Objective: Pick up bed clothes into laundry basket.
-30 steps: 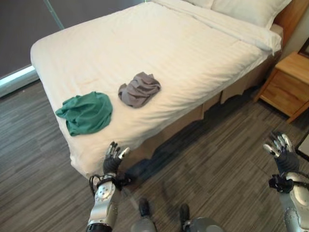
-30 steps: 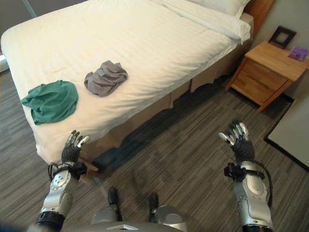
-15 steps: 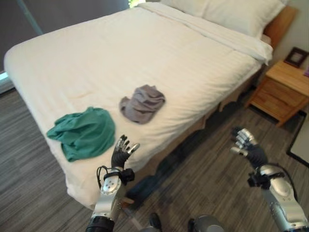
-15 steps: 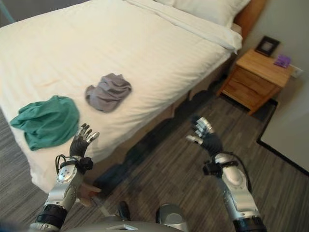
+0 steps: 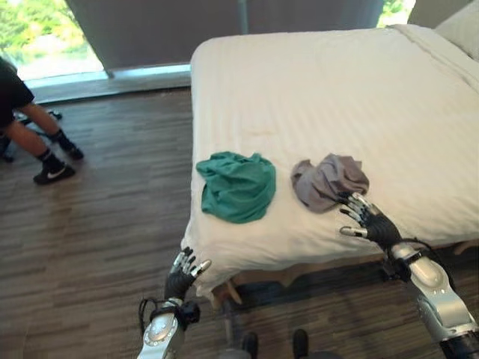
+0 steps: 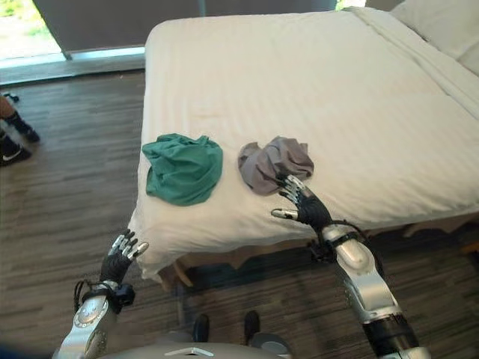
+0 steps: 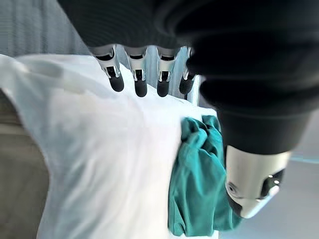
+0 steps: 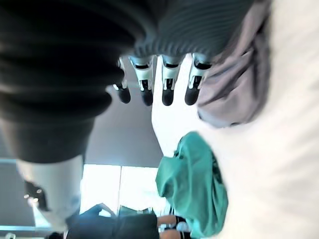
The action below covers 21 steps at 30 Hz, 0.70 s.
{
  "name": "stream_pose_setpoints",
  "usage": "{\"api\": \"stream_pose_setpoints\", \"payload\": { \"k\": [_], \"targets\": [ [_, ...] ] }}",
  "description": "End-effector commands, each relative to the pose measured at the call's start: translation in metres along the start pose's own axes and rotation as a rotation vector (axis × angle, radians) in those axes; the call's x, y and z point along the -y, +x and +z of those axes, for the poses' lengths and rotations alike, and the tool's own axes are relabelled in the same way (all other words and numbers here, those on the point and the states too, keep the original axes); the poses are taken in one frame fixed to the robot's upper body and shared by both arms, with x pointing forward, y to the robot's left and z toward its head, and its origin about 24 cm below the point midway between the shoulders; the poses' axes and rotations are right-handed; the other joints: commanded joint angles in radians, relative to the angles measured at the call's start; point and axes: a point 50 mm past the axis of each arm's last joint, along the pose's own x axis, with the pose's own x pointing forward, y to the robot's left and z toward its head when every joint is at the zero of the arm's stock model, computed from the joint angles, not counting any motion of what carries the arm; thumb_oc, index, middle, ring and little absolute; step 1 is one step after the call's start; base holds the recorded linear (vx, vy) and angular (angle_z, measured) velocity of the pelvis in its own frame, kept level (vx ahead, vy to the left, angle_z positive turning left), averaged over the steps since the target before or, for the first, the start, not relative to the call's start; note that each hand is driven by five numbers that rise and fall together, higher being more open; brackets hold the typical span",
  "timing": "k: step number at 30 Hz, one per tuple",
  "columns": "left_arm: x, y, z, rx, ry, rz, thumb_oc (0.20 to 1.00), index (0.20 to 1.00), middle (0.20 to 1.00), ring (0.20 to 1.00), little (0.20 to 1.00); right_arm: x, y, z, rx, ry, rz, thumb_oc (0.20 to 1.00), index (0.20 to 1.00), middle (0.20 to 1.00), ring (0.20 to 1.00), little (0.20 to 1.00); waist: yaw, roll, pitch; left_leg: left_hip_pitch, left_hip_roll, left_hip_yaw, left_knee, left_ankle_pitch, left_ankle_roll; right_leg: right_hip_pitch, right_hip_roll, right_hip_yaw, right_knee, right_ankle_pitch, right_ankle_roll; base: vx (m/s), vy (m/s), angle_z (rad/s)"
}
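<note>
On the wooden floor [image 5: 112,224] at far left, a person's legs in dark socks and black shoes [image 5: 46,157] show near the window. Low at the bed's near corner, the left hand [image 5: 182,274] is raised with its fingers straight and slightly spread, holding nothing, apart from the white bedsheet [image 5: 337,97]. Up on the bed [image 6: 299,90], near its foot-side edge, lies a crumpled green garment [image 5: 236,185]. Just beside it, to the right, sits a bunched grey garment [image 5: 328,181]. At the grey garment's near edge the right hand [image 6: 302,205] reaches in, fingers [image 8: 168,87] extended and spread, thumb out to the side, tips at the cloth but closed on nothing.
</note>
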Motion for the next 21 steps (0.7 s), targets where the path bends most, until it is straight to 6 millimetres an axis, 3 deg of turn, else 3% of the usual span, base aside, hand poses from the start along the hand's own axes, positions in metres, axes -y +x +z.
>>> {"api": "stream_pose_setpoints", "payload": {
  "k": [1, 6, 10, 11, 14, 16, 18, 19, 20, 21],
  "targets": [
    [0.009, 0.017, 0.047, 0.195, 0.002, -0.066, 1.0, 1.0, 1.0, 1.0, 1.0, 0.003, 0.0, 0.016, 0.082, -0.017, 0.007, 1.0, 1.0, 1.0, 1.0, 1.0, -0.021, -0.037, 0.004, -0.061, 0.112, 0.164, 0.077, 0.086, -0.038, 0.003, -0.042, -0.012, 0.078, -0.048, 0.021, -0.09, -0.062, 0.55],
    [0.018, 0.031, 0.068, 0.271, 0.05, -0.097, 1.0, 1.0, 1.0, 1.0, 1.0, 0.012, -0.02, -0.001, 0.001, -0.061, -0.112, 1.0, 1.0, 1.0, 1.0, 1.0, -0.088, 0.006, -0.037, -0.009, 0.113, 0.218, -0.017, 0.083, -0.044, 0.01, -0.029, -0.03, 0.062, -0.065, 0.021, 0.04, 0.019, 0.46],
    [0.023, 0.036, 0.085, 0.324, 0.06, -0.111, 1.0, 1.0, 1.0, 1.0, 1.0, 0.037, -0.018, -0.01, -0.097, -0.221, -0.264, 1.0, 1.0, 1.0, 1.0, 1.0, -0.091, 0.02, -0.045, 0.026, 0.098, 0.218, -0.05, 0.07, -0.038, 0.026, -0.037, -0.03, 0.057, -0.069, 0.026, 0.13, 0.053, -0.1],
    [0.025, 0.036, 0.083, 0.305, 0.047, -0.13, 1.0, 1.0, 1.0, 1.0, 1.0, 0.061, -0.002, 0.004, -0.127, -0.436, -0.326, 1.0, 1.0, 1.0, 1.0, 1.0, -0.072, 0.021, -0.049, 0.029, 0.091, 0.209, -0.055, 0.06, -0.031, 0.031, -0.042, -0.031, 0.053, -0.069, 0.027, 0.08, 0.052, -0.08],
    [0.026, 0.035, 0.081, 0.287, 0.043, -0.143, 1.0, 1.0, 1.0, 1.0, 1.0, 0.078, 0.015, 0.014, -0.136, -0.516, -0.387, 1.0, 1.0, 1.0, 1.0, 1.0, -0.06, 0.024, -0.044, 0.032, 0.084, 0.207, -0.06, 0.054, -0.026, 0.034, -0.047, -0.031, 0.049, -0.066, 0.03, 0.04, 0.048, 0.02],
    [0.027, 0.033, 0.074, 0.248, 0.048, -0.166, 1.0, 1.0, 1.0, 1.0, 1.0, 0.104, 0.043, 0.028, -0.196, -0.674, -0.448, 1.0, 1.0, 1.0, 1.0, 1.0, -0.026, 0.027, -0.042, 0.028, 0.073, 0.199, -0.066, 0.048, -0.019, 0.033, -0.052, -0.031, 0.043, -0.062, 0.034, 0.01, 0.056, 0.02],
    [0.026, 0.032, 0.073, 0.24, 0.039, -0.167, 1.0, 1.0, 1.0, 1.0, 1.0, 0.112, 0.057, 0.036, -0.223, -0.745, -0.464, 1.0, 1.0, 1.0, 1.0, 1.0, -0.02, 0.029, -0.036, 0.024, 0.07, 0.199, -0.066, 0.047, -0.017, 0.03, -0.054, -0.03, 0.042, -0.06, 0.036, 0.0, 0.052, 0.0],
    [0.025, 0.031, 0.07, 0.226, 0.044, -0.179, 1.0, 1.0, 1.0, 1.0, 1.0, 0.132, 0.069, 0.049, -0.294, -0.851, -0.516, 1.0, 1.0, 1.0, 1.0, 1.0, 0.0, 0.031, -0.032, 0.017, 0.065, 0.194, -0.067, 0.046, -0.014, 0.023, -0.055, -0.032, 0.041, -0.057, 0.036, 0.0, 0.035, 0.07],
    [0.025, 0.031, 0.071, 0.229, 0.041, -0.176, 1.0, 1.0, 1.0, 1.0, 1.0, 0.131, 0.071, 0.05, -0.29, -0.853, -0.514, 1.0, 1.0, 1.0, 1.0, 1.0, -0.003, 0.032, -0.031, 0.016, 0.065, 0.195, -0.067, 0.046, -0.014, 0.023, -0.055, -0.031, 0.041, -0.057, 0.036, -0.01, 0.063, 0.05],
    [0.022, 0.03, 0.072, 0.227, 0.059, -0.184, 1.0, 1.0, 1.0, 1.0, 1.0, 0.15, 0.078, 0.062, -0.381, -0.963, -0.549, 1.0, 1.0, 1.0, 1.0, 1.0, 0.016, 0.034, -0.025, 0.008, 0.06, 0.189, -0.067, 0.046, -0.014, 0.018, -0.057, -0.032, 0.039, -0.053, 0.036, -0.01, 0.031, 0.06]
  ]
}}
